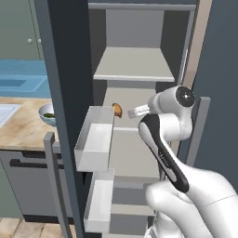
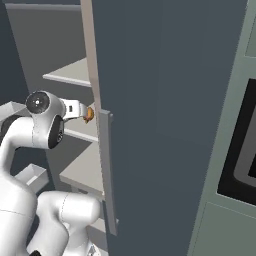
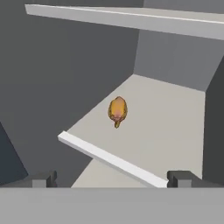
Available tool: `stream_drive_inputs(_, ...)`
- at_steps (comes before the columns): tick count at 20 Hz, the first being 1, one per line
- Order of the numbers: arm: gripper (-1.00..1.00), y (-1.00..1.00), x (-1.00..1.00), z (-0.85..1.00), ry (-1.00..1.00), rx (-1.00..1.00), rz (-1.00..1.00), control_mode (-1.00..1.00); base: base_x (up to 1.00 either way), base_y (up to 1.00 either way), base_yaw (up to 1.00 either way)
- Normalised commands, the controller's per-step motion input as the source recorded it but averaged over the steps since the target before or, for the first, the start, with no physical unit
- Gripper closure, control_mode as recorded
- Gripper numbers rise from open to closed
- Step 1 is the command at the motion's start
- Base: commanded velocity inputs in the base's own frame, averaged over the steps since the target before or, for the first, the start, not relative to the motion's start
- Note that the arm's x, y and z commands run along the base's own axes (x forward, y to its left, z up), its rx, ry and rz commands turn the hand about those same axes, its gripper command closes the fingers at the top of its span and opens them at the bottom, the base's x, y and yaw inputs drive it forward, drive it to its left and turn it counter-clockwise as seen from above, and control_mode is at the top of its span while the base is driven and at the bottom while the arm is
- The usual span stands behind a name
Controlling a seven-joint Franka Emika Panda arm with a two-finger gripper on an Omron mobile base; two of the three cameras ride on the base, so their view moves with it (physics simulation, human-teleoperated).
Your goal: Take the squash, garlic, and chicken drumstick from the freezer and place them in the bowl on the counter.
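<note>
One chicken drumstick (image 3: 117, 111) lies ahead of the spread claw (image 3: 111, 178); a shallow reach could knock it deeper along the freezer shelf (image 3: 170, 118)

chicken drumstick (image 3: 117, 111): showing orange-brown ahead of the finger tips | freezer (image 1: 69, 69): showing dark slate-grey, shelves pale grey | bowl (image 1: 46, 114): showing white inside, pale blue outside | counter (image 1: 23, 128): showing beige marbling
</note>
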Motion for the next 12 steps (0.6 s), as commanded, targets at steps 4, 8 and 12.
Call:
stream_drive_inputs(4, -1.00, 0.14, 0.23, -0.26, 0.00, 0.00, 0.00, -1.00, 0.00, 0.00, 0.00)
stream_drive_inputs(8, -1.00, 0.03, 0.06, -0.32, 0.00, 0.00, 0.00, -1.00, 0.00, 0.00, 0.00)
stream_drive_inputs(12, -1.00, 0.09, 0.26, -0.17, 0.00, 0.00, -0.01, -1.00, 0.00, 0.00, 0.00)
